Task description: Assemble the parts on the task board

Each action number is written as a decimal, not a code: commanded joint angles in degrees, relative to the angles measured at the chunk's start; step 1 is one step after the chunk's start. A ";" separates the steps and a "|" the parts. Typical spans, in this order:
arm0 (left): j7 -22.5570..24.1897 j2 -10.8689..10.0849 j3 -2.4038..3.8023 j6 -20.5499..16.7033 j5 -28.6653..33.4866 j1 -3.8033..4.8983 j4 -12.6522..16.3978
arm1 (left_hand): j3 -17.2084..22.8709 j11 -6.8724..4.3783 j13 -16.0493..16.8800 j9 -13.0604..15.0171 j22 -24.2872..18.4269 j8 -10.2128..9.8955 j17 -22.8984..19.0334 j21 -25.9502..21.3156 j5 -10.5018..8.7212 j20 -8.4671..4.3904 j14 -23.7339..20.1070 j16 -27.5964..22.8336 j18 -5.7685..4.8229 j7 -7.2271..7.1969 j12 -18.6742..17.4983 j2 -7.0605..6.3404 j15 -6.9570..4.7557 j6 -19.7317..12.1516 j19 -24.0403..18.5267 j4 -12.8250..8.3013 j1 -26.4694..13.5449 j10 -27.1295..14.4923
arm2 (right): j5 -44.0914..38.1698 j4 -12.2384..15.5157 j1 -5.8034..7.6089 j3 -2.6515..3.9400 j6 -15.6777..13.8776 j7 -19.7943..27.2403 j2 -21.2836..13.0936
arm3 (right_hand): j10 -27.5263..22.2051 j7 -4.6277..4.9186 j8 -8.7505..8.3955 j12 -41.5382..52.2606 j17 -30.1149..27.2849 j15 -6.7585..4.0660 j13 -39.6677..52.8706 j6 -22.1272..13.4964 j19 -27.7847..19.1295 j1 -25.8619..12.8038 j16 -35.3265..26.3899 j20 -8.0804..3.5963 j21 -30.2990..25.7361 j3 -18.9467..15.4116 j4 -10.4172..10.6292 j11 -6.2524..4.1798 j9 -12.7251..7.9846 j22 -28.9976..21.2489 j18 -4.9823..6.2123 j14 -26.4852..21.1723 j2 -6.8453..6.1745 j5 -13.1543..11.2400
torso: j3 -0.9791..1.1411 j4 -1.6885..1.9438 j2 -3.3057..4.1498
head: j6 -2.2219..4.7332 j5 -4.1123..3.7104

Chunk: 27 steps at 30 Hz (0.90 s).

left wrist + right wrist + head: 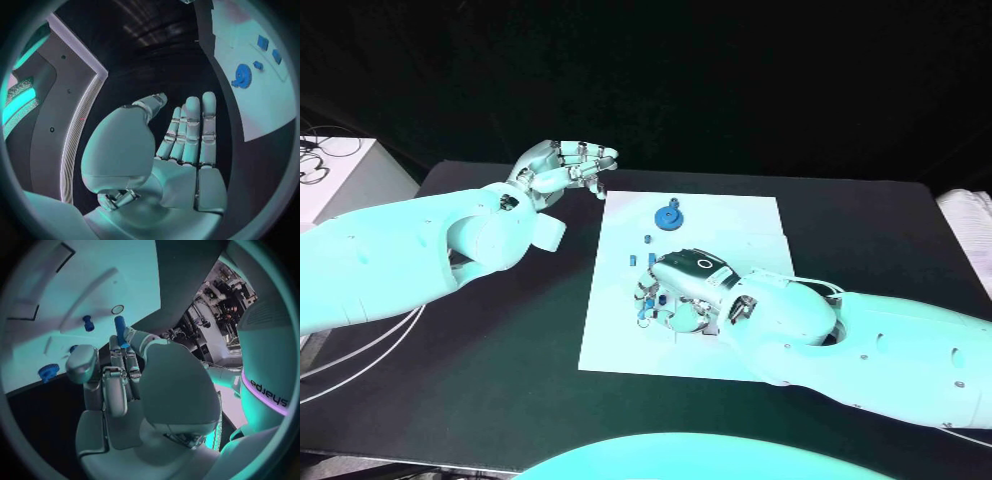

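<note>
Left of the white board (733, 215), the left hand (567, 168) is held empty, fingers loosely curled. On the board lies a blue gear (671, 215); nearer, a blue peg (120, 330) is pinched by the right hand (682, 290).
</note>
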 commanded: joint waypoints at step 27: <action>0.34 -0.06 0.04 0.78 0.19 0.03 0.27 | -0.21 0.02 -0.09 0.09 -0.06 0.28 -0.10 -0.21 -0.05 -0.16 -0.37 -0.19 0.84 0.38 0.39 0.33 0.04 -0.35 0.37 0.08 0.30 -0.50 | -3.16 -1.20 -0.77 -0.35 3.44 -1.98 1.24 | 5.65 0.06 0.19 0.02 5.72 -0.31 2.31 -0.27 -0.37 -0.22 0.05 -0.13 -0.17 0.38 -0.73 -5.13 0.16 0.14 -0.83 3.80 0.44 0.26 | -0.10 0.05 0.01 | -1.06 0.60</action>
